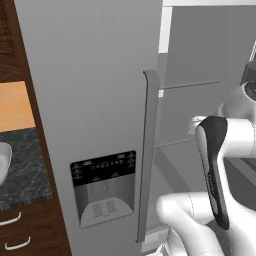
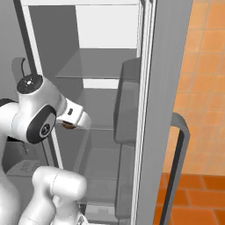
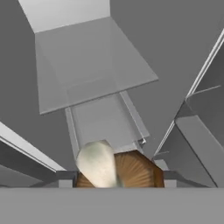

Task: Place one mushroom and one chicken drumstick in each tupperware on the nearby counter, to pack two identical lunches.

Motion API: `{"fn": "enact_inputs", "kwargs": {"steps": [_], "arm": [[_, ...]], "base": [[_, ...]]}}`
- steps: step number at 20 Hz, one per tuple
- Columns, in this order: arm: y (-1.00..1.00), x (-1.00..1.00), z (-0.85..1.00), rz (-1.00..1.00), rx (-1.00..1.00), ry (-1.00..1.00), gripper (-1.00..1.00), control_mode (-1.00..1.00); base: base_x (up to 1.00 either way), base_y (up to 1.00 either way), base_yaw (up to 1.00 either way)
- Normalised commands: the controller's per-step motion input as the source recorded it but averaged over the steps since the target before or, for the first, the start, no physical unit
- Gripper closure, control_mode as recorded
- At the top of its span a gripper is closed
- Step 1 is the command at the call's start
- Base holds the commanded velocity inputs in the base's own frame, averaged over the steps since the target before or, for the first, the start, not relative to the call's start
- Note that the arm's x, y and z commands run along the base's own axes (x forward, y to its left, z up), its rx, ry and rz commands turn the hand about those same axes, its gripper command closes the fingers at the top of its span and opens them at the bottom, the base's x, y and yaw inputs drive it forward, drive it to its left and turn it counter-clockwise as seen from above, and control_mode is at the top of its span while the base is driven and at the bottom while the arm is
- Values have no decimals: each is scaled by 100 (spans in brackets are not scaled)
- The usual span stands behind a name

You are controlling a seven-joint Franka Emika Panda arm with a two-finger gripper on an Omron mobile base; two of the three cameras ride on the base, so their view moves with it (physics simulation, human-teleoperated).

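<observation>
The end effector [image 3: 114, 183] grips a mushroom [image 3: 116, 168], stem toward the camera. It is inside the open fridge [image 2: 105, 66], above a shelf [image 3: 94, 70].

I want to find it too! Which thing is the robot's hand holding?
Look inside the open grey fridge, in front of its shelves. At the hand sits a small mushroom, cream stem with a brown ribbed cap. It's the one brown thing among grey.

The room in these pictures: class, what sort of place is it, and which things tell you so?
Most likely a home kitchen. A tall grey fridge with a water dispenser stands open, showing bare shelves, beside a black stone counter over dark wood drawers. The gripper holds a mushroom.
</observation>
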Motion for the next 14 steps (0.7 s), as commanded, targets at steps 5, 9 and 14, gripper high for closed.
{"fn": "enact_inputs", "kwargs": {"steps": [5,9,14], "arm": [[20,-35,3,7,-1,-51,100,-100],[0,0,0,0,0,0,100,100],[0,0,0,0,0,0,100,100]], "base": [[0,0,0],[-72,58,8],[-30,100,7]]}}
